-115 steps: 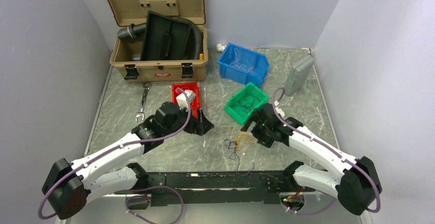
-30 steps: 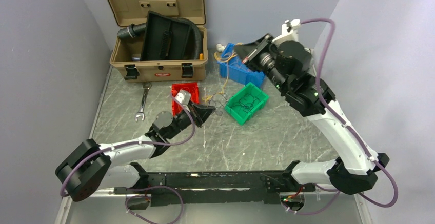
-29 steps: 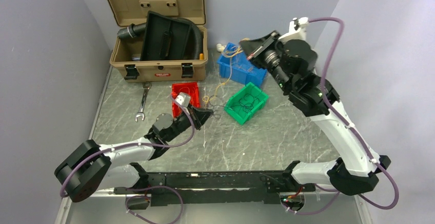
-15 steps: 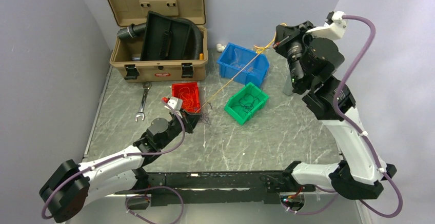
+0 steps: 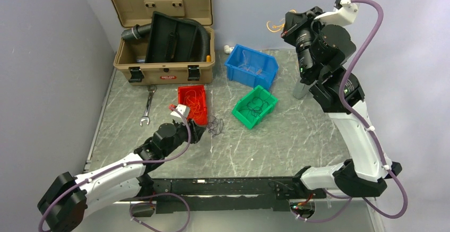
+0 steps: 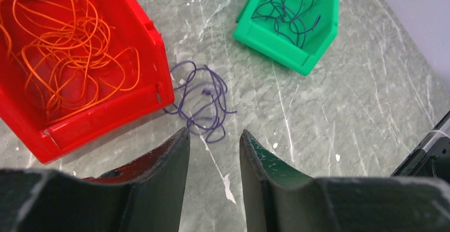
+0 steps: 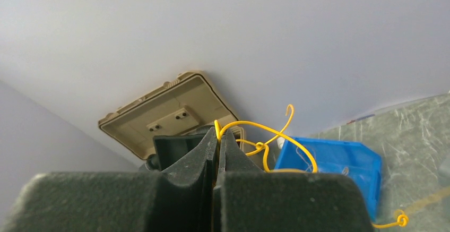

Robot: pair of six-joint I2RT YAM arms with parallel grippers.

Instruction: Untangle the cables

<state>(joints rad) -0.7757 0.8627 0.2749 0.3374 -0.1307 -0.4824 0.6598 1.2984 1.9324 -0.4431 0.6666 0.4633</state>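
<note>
Behind the red bin stands an open tan case with a black hose in it. The red bin holds loose orange wires. Just beside its near right corner a purple wire tangle lies on the table, just ahead of the low left gripper, whose fingers are apart and empty. Right of the red bin, the green bin holds dark wires. Far right and high up, the right gripper pinches a yellow wire.
</note>
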